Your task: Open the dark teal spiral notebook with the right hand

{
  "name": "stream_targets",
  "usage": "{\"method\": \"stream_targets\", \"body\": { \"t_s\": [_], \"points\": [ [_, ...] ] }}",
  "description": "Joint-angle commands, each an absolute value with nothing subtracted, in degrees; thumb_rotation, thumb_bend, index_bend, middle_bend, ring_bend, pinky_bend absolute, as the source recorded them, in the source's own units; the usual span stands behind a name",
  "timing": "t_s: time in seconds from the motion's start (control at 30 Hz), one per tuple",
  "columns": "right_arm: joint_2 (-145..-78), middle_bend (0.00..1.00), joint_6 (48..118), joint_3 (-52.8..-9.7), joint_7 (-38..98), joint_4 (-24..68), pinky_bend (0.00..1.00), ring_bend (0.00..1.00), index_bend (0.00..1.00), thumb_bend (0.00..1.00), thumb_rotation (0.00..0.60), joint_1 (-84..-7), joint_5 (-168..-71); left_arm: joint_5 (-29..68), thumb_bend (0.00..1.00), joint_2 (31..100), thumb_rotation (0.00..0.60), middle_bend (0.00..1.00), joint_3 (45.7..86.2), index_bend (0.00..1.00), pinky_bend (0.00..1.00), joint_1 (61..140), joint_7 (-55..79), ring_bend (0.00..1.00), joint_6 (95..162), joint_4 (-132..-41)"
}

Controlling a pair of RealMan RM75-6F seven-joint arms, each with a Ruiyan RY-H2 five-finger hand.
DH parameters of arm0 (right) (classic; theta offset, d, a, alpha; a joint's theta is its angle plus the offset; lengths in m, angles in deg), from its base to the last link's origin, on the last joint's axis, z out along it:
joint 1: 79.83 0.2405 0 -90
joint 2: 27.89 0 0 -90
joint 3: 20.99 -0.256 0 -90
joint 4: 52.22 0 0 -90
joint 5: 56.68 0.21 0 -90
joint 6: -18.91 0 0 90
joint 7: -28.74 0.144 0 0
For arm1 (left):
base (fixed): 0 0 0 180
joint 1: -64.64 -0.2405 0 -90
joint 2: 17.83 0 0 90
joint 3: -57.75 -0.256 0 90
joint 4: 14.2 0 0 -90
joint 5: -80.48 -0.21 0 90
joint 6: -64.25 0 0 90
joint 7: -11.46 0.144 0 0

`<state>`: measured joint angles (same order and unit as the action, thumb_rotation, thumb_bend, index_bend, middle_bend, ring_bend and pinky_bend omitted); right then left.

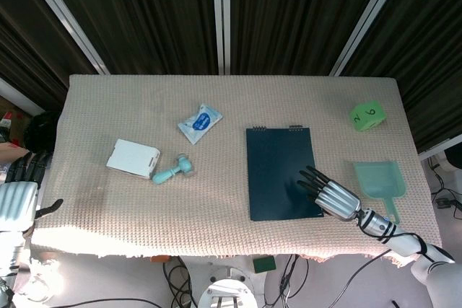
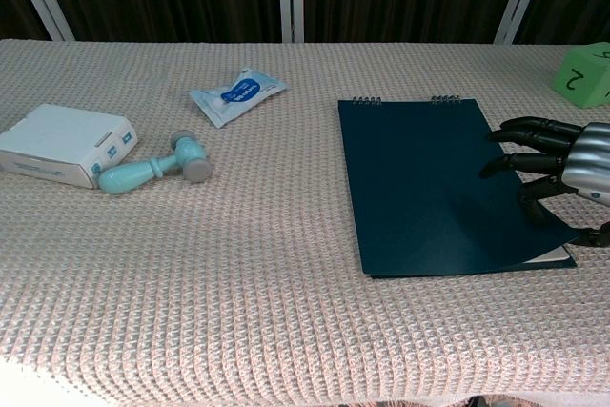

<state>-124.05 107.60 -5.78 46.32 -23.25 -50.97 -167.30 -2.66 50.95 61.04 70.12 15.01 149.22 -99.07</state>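
Reaching in from the five o'clock corner of the worktop (image 1: 216,99), the right hand (image 1: 330,194) has its dark fingers (image 2: 522,131) spread and extended over the lower right part of the dark teal spiral notebook (image 1: 281,171); it has the cover's right edge between thumb and fingers near the lower right corner, and is lifting it. The notebook lies flat at about three o'clock from the worktop's middle, spiral binding at its twelve o'clock edge, cover still mostly closed; in the chest view the near right corner shows a thin pale line of pages under the cover, so the corner is slightly lifted. By that evidence the opening has hardly begun; what remains is to swing the cover's free edge up and over toward the spiral. The left hand (image 1: 20,196) sits off the worktop at eight o'clock, its fingers loosely apart and grasping nothing.
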Motion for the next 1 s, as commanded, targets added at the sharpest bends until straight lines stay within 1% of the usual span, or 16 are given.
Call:
{"method": "stream_targets", "body": {
  "t_s": [0.03, 0.37, 0.47, 0.6, 0.77, 1.0],
  "points": [
    [-124.1, 0.18, 107.5, -5.8, 46.4, -23.3, 0.0, 0.0, 0.85, 0.39, 0.6, -51.0, -167.2, -2.2, 0.1, 50.8, 0.599, 0.06, 61.0, 0.08, 0.09, 70.0, 15.4, 0.01, 148.9, -99.5],
    [-124.2, 0.18, 108.3, -5.6, 46.6, -23.8, 0.0, 0.0, 0.86, 0.39, 0.6, -51.2, -167.5, -2.1, 0.1, 50.5, 0.598, 0.06, 60.8, 0.08, 0.09, 69.6, 16.4, 0.01, 149.3, -100.6],
    [-124.3, 0.18, 108.4, -5.6, 46.7, -23.9, 0.0, 0.0, 0.87, 0.41, 0.6, -51.4, -167.4, -2.1, 0.1, 50.3, 0.598, 0.06, 60.8, 0.08, 0.09, 69.7, 16.6, 0.01, 149.0, -101.0],
    [-124.1, 0.2, 109.5, -5.4, 47.2, -23.3, 0.0, 0.0, 0.91, 0.47, 0.6, -51.6, -167.7, -2.3, 0.1, 50.2, 0.6, 0.06, 60.7, 0.08, 0.09, 69.7, 16.9, 0.01, 148.9, -101.4],
    [-123.5, 0.23, 111.2, -5.2, 48.7, -22.2, 0.0, 0.0, 0.98, 0.49, 0.6, -51.9, -168.0, -2.6, 0.1, 50.1, 0.599, 0.06, 60.6, 0.08, 0.09, 69.6, 16.9, 0.01, 149.1, -101.7],
    [-121.5, 0.23, 112.2, -4.5, 47.9, -19.3, 0.0, 0.0, 1.0, 0.52, 0.6, -52.4, -168.8, -3.2, 0.1, 50.2, 0.599, 0.06, 60.4, 0.08, 0.09, 69.7, 17.1, 0.01, 149.1, -101.9]
  ]
}}
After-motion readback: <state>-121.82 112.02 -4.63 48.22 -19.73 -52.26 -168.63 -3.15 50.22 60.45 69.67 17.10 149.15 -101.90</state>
